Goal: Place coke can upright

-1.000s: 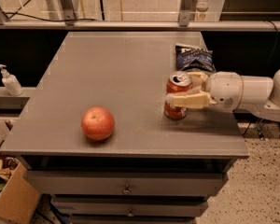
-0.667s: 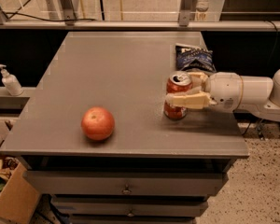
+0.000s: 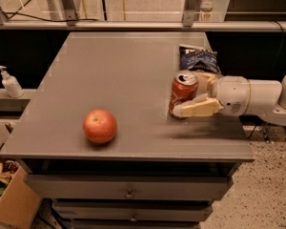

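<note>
Single view recorded; mount not known. Vantage: raised, off front edge of table (image 3: 133, 66), tilted downward, faced toward rail (image 3: 109, 26) beyond far edge. Range: middle; whole tabletop framed, drawer fronts (image 3: 128, 187) included below, strip of floor (image 3: 271, 190) taken in at lower right. Gripper (image 3: 187, 94) seen side-on at right-centre of frame, at coke can (image 3: 181, 90); arm (image 3: 262, 97) cut off by right edge.

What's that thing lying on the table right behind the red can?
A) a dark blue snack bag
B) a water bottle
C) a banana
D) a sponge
A: a dark blue snack bag lies just behind the coke can, which stands by the open gripper near the table's right edge.
</note>
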Robot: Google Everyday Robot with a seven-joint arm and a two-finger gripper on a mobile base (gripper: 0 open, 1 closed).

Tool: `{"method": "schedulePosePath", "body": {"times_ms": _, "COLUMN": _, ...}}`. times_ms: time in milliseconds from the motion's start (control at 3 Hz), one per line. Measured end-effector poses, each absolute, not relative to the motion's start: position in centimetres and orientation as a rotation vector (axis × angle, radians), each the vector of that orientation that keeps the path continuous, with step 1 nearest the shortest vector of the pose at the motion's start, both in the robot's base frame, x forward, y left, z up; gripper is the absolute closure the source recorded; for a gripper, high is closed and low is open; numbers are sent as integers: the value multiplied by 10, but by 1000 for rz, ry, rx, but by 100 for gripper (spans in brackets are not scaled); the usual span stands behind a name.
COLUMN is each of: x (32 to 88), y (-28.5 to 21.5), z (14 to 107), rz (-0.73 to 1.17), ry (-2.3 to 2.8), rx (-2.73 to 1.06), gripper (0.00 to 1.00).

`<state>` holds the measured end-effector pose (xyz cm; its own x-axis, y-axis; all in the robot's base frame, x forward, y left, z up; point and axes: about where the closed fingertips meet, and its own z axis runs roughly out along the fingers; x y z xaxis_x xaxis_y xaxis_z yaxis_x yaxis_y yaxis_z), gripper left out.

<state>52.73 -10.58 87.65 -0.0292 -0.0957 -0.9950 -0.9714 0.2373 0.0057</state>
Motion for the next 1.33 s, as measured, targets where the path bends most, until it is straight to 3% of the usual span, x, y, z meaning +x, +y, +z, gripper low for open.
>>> {"method": "schedulePosePath", "body": {"times_ms": 667, "x": 515, "y": -126, "z": 911, "rz": 950, "ry": 1386, "rx": -1083, "gripper": 0}}
{"method": "schedulePosePath", "body": {"times_ms": 1000, "x": 507, "y": -173, "z": 956, "rz": 856, "ry": 1355, "rx": -1067, "gripper": 0}}
{"method": "schedulePosePath", "body": {"times_ms": 1333, "x": 507, "y": -173, "z": 956, "rz": 856, "ry": 1355, "rx": -1067, "gripper": 0}}
